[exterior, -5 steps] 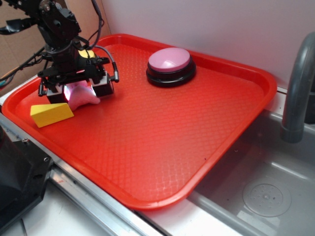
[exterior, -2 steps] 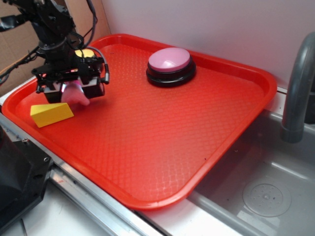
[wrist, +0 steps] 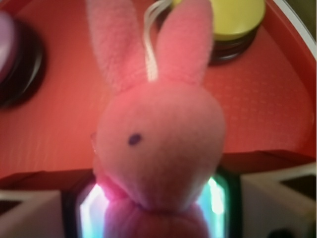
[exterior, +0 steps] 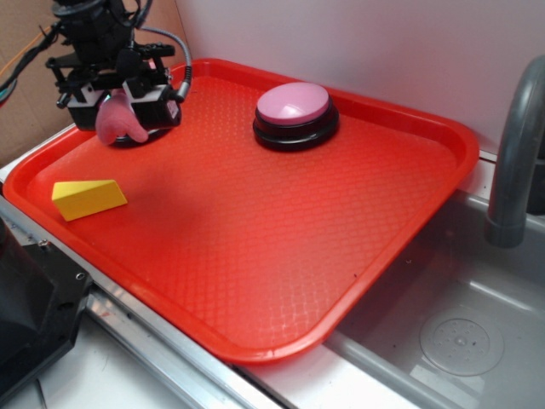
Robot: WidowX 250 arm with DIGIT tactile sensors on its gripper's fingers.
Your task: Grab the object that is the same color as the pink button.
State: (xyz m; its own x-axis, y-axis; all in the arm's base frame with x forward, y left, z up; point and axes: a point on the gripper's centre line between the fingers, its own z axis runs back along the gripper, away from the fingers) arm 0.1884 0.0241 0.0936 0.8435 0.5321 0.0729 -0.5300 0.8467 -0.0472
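The small pink fuzzy plush bunny [exterior: 117,120] now hangs above the red plastic tray [exterior: 281,247], lifted, clamped in the black end effector [exterior: 115,95]; grasp looks done.

arm: raised over far-left corner | pincer [exterior: 117,106]: pointing down, clamped on a held item

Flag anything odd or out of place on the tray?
Nothing stands out. The pink plush bunny hangs in the gripper above the red tray; the yellow wedge and pink button sit flat, undisturbed.
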